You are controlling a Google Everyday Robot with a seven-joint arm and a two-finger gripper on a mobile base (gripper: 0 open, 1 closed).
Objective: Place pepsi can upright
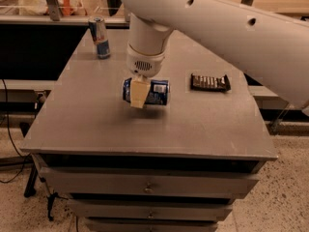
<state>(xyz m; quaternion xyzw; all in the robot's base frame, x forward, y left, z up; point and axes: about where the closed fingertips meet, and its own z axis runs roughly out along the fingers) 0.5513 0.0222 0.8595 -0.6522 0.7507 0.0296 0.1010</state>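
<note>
Camera view: the gripper (139, 96) pinches the pepsi can (157, 92), which lies sideways, long axis left-right, at the table (96, 124) centre.

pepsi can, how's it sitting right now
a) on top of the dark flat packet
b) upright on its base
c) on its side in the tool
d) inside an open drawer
c: the pepsi can is sideways, its ends facing left and right, with the tool closed across it over the middle of the table. Only the slim can at the back left stands upright.
</note>
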